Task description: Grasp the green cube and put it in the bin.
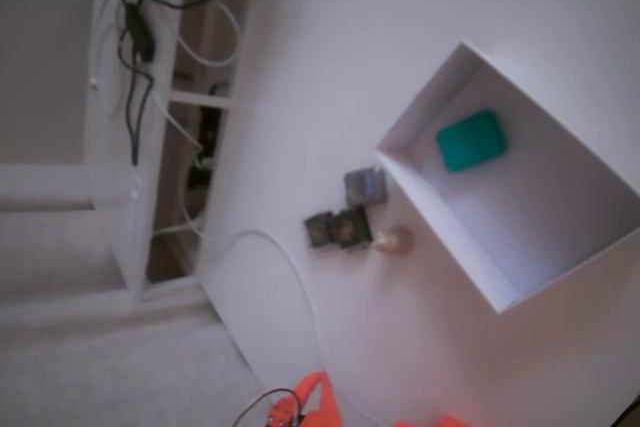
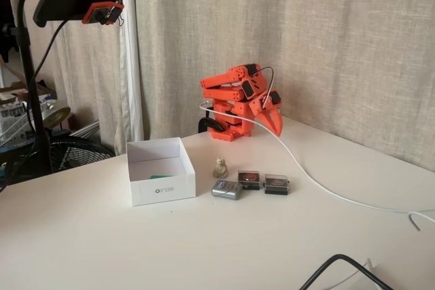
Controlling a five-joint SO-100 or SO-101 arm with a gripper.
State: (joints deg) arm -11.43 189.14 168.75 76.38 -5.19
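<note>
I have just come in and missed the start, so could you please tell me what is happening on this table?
Nothing is being handled right now. The orange arm sits folded at the back of the table, its end effector hanging clear of everything; it is closed. The green cube already lies inside the white bin, near one corner. Beside the bin stand three small dark blocks and a little pale figurine, all untouched, with a white cable trailing across the table.
</note>
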